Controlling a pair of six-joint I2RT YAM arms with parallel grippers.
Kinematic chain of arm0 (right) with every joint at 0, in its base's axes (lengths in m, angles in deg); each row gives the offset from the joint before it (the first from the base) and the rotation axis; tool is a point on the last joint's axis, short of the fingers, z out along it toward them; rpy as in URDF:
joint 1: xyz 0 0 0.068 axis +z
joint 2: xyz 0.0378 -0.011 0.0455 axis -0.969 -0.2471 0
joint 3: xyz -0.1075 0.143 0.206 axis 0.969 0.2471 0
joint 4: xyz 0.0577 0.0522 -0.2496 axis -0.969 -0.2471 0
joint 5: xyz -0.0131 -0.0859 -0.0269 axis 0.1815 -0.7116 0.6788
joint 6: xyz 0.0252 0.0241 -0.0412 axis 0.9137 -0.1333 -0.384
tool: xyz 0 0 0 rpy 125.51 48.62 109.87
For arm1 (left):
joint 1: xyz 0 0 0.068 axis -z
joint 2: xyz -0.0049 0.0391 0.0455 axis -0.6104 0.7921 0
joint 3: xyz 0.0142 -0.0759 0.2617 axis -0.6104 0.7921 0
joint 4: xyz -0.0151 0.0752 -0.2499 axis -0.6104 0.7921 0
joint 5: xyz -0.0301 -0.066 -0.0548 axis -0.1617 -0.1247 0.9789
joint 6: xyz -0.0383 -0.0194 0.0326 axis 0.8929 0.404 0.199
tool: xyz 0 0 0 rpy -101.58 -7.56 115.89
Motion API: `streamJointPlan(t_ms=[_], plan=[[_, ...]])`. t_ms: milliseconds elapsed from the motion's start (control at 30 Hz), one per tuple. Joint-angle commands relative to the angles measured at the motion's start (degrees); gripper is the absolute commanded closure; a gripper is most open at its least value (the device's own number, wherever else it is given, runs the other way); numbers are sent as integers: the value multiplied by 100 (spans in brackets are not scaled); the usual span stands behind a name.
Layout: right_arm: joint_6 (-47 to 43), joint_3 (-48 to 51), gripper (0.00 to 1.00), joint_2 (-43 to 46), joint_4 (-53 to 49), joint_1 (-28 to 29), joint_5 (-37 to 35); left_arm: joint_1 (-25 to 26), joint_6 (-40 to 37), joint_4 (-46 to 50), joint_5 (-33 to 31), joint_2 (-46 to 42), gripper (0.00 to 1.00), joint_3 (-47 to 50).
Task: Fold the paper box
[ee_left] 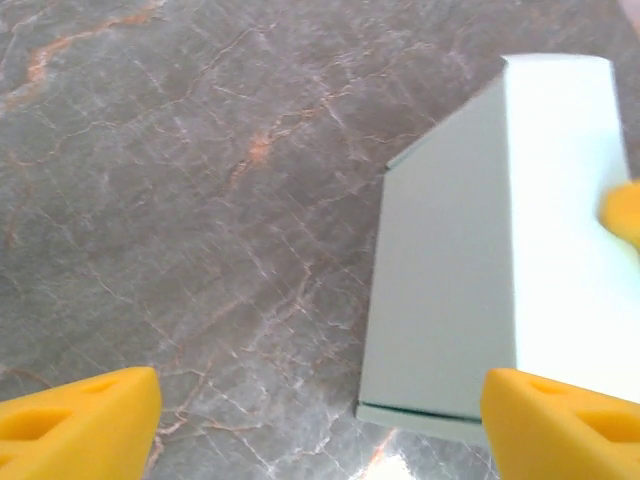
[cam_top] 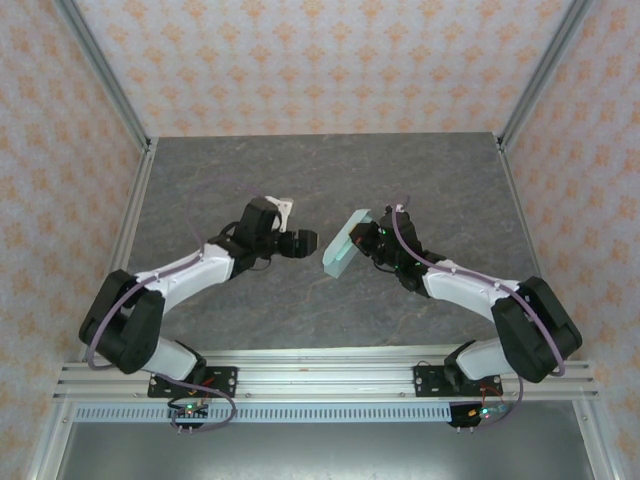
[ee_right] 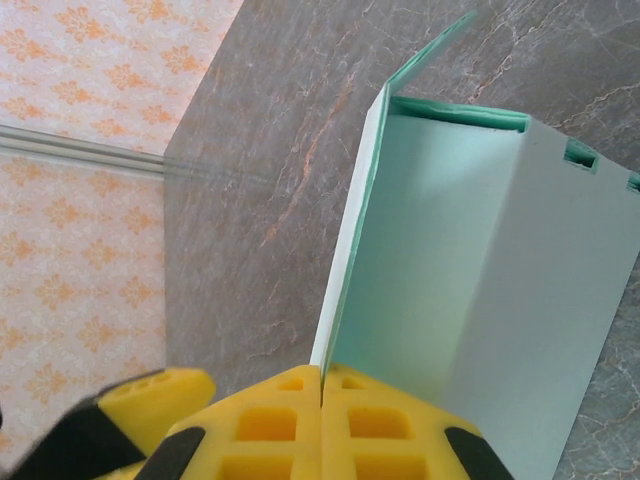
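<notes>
The paper box (cam_top: 343, 250) is pale mint card, partly folded and held tilted above the middle of the table. In the right wrist view the box (ee_right: 470, 270) shows an open inside with slots along its far edge. My right gripper (ee_right: 322, 372) is shut on one thin upright wall of it. From above, the right gripper (cam_top: 366, 240) sits on the box's right side. My left gripper (cam_top: 306, 243) hovers just left of the box. Its yellow fingers (ee_left: 80, 420) are spread wide, with the box (ee_left: 480, 260) lying ahead between them, untouched.
The grey marbled tabletop (cam_top: 300, 180) spreads around both arms. Aluminium frame posts (cam_top: 105, 75) and patterned walls close in the left, right and back. A rail (cam_top: 320, 380) runs along the near edge by the arm bases.
</notes>
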Motion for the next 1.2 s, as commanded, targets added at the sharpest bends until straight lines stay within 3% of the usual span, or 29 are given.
streamJointPlan(t_ms=[0, 167, 600, 1167], plan=[[-111, -82, 100, -127, -330, 22, -295, 415, -349, -1062, -121, -298, 15, 445], [-112, -73, 100, -151, -302, 19, -305, 1148, -942, -1250, -1057, -374, 15, 526], [-117, -40, 100, -186, -233, 18, -319, 1457, -1492, -1309, -1095, 597, 14, -152], [-99, -56, 99, -111, -216, 26, -401, 1501, -1685, -1239, -891, 1188, 40, -517]])
